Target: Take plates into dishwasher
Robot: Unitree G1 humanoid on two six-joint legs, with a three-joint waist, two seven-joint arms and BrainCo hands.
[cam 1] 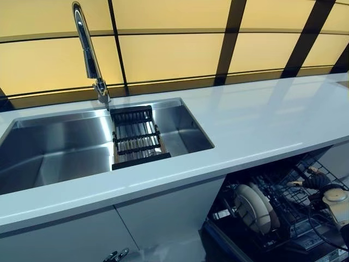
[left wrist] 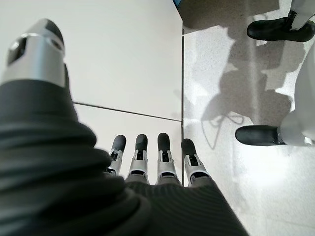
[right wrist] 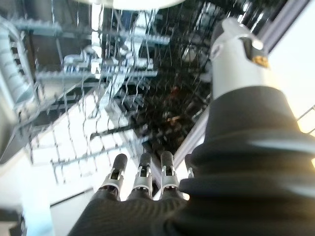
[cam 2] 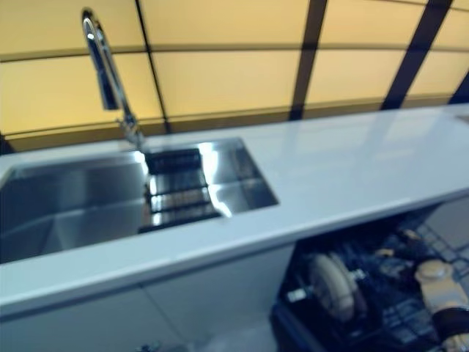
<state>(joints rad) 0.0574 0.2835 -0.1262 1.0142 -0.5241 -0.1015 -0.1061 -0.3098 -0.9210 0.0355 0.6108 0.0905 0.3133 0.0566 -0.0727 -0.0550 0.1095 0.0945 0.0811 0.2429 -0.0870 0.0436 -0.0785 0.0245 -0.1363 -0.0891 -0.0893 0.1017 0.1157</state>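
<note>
- the right robot hand (right wrist: 147, 177) hangs over the black wire dishwasher rack (cam 1: 283, 202), fingers straight and relaxed, holding nothing.
- the left robot hand (left wrist: 147, 162) is low beside the white cabinet front (left wrist: 123, 64), fingers straight, empty.
- a round white plate (cam 1: 253, 207) stands on edge in the rack, left of the right robot hand.
- above, the pale grey desk (cam 1: 262, 120) carries a steel sink (cam 1: 60, 147) with a black draining rack (cam 1: 135, 136) and a chrome tap (cam 1: 87, 49).

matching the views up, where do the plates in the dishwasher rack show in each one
Left eye: plates lower right, upright in the rack.
Right eye: plates lower right, same spot.
Left wrist: not in it.
Right wrist: only a white rim at the top edge, possibly a plate.
Shared landmark: dishwasher rack.
</note>
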